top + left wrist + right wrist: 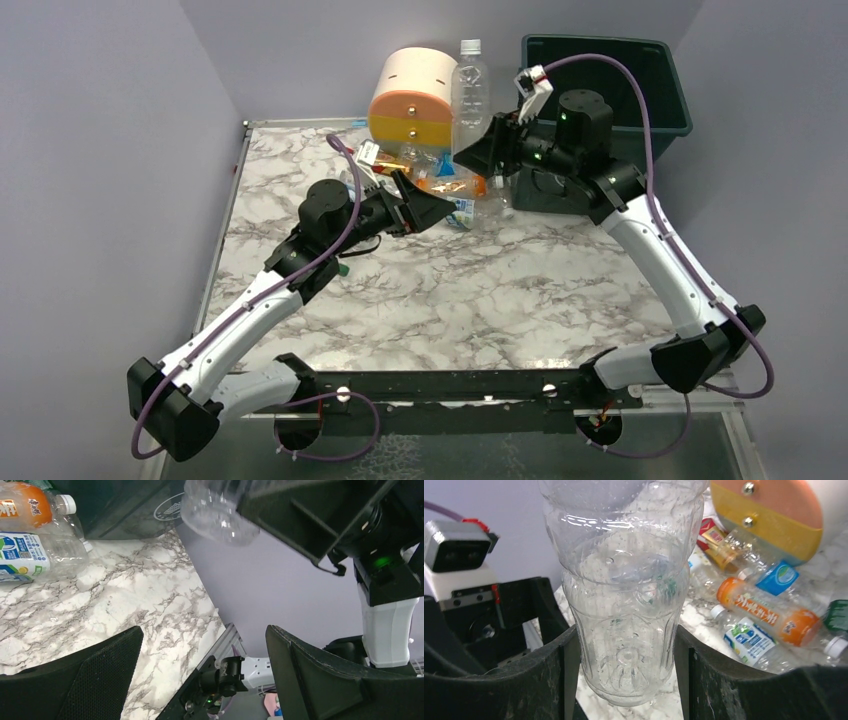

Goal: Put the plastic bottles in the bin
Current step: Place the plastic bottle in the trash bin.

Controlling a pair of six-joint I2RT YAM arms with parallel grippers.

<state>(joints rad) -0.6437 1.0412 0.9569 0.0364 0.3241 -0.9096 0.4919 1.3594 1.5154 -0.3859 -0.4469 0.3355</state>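
The right gripper is clamped on the ribbed lower body of a large clear empty bottle, upright at top centre of the overhead view, just left of the green bin. It looks featherlight, thin-walled and slick. A hard squeeze would likely buckle it, so the ribs seem the sensible hold. The left gripper gapes, empty. The other bottles lie heaped below the round drawer unit.

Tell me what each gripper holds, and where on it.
The right gripper clamps the large clear bottle by its lower body, near the base. The left gripper is open, holding nothing.
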